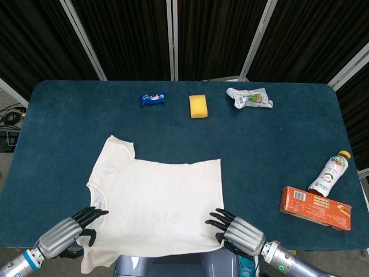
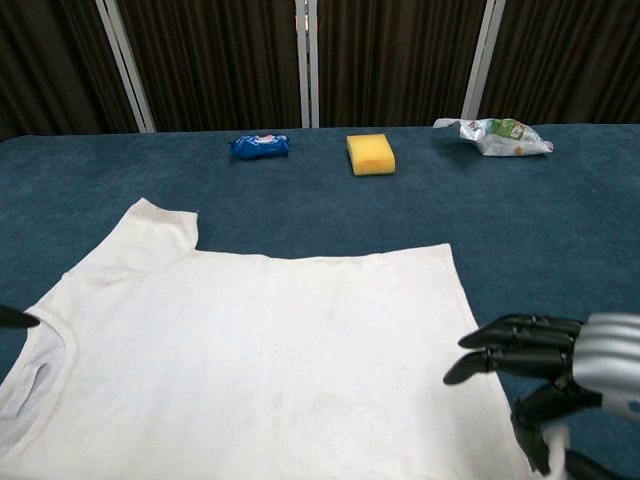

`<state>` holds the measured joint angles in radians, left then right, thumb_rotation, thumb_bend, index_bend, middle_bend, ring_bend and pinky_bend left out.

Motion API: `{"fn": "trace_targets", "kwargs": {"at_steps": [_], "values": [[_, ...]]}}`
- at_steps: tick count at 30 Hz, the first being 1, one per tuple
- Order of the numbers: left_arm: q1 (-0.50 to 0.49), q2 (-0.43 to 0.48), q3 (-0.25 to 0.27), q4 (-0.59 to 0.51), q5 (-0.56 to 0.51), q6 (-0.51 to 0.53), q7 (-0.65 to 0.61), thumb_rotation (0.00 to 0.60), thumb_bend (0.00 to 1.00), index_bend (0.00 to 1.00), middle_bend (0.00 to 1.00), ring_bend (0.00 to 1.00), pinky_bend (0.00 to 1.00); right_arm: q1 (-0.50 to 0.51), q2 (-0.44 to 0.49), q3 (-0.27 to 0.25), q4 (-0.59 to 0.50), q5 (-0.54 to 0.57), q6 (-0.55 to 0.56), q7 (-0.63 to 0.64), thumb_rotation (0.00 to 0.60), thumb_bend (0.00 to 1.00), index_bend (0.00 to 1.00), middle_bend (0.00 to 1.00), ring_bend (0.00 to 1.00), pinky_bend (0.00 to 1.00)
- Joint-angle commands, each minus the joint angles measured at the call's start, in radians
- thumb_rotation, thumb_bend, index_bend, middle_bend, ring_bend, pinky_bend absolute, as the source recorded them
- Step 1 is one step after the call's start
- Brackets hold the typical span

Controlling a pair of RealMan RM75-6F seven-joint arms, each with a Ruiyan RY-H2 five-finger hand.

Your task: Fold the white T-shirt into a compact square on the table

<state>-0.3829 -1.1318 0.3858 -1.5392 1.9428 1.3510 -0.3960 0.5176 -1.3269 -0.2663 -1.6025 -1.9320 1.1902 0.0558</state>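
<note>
Print on the blue snack packet (image 1: 153,99), the crumpled silver-green wrapper (image 1: 249,97), the orange box (image 1: 315,208) and the bottle (image 1: 329,173) with its orange cap: all too small to read; plain yellow sponge (image 1: 198,106) between packet and wrapper along the far edge of the blue table (image 1: 277,150); box and bottle just beside each other near the right edge.

White T-shirt (image 1: 155,199) spread flat at the near-left part of the table, neckline to the left, one sleeve pointing toward the far side, hem to the right; near edge hanging just over the table's front; a small label inside the collar, unreadable.

Left hand (image 1: 68,234) low at the near-left corner, forearm reaching in from below frame; dark fingers (image 1: 91,214) stretched toward the collar, thumb curled under by the shirt's near shoulder edge; looks to be pinching the cloth there, though the contact itself can't be made out; only a dark fingertip showing at the left border in the chest view.

Right hand (image 1: 237,231) at the near-right hem corner, wrist coming in from the lower right; fingers (image 2: 505,347) extended over the hem edge, thumb tucked beneath, a bit of white cloth caught between them in the chest view; holding the hem corner.
</note>
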Motion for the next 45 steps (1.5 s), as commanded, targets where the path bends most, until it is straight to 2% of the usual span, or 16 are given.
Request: {"fn": "trace_targets", "kwargs": {"at_steps": [1,10,20,31,45], "values": [[-0.034,-0.04,-0.086,0.018,-0.107,-0.063,-0.042,0.6,0.56,0.8,0.0,0.0,0.0,0.008,-0.015,0.059,0.026,0.072,-0.022,0.011,0.6,0.53,0.72,0.13,0.0,0.0],[-0.094,-0.078,-0.212,0.027,-0.294,-0.199,-0.058,0.6,0.56,0.8,0.0,0.0,0.0,0.041,-0.076,0.18,0.109,0.224,-0.096,0.014,0.6,0.53,0.72,0.13,0.0,0.0],[-0.16,-0.114,-0.314,0.055,-0.445,-0.342,-0.045,0.6,0.56,0.8,0.0,0.0,0.0,0.086,-0.154,0.268,0.222,0.345,-0.185,0.008,0.6,0.53,0.72,0.13,0.0,0.0],[-0.223,-0.156,-0.387,0.109,-0.555,-0.468,-0.009,0.6,0.56,0.8,0.0,0.0,0.0,0.138,-0.244,0.346,0.36,0.451,-0.268,0.004,0.6,0.53,0.72,0.13,0.0,0.0],[-0.263,-0.228,-0.446,0.207,-0.659,-0.565,0.007,0.6,0.56,0.8,0.0,0.0,0.0,0.203,-0.332,0.402,0.499,0.534,-0.349,-0.031,0.6,0.53,0.72,0.13,0.0,0.0]]}}
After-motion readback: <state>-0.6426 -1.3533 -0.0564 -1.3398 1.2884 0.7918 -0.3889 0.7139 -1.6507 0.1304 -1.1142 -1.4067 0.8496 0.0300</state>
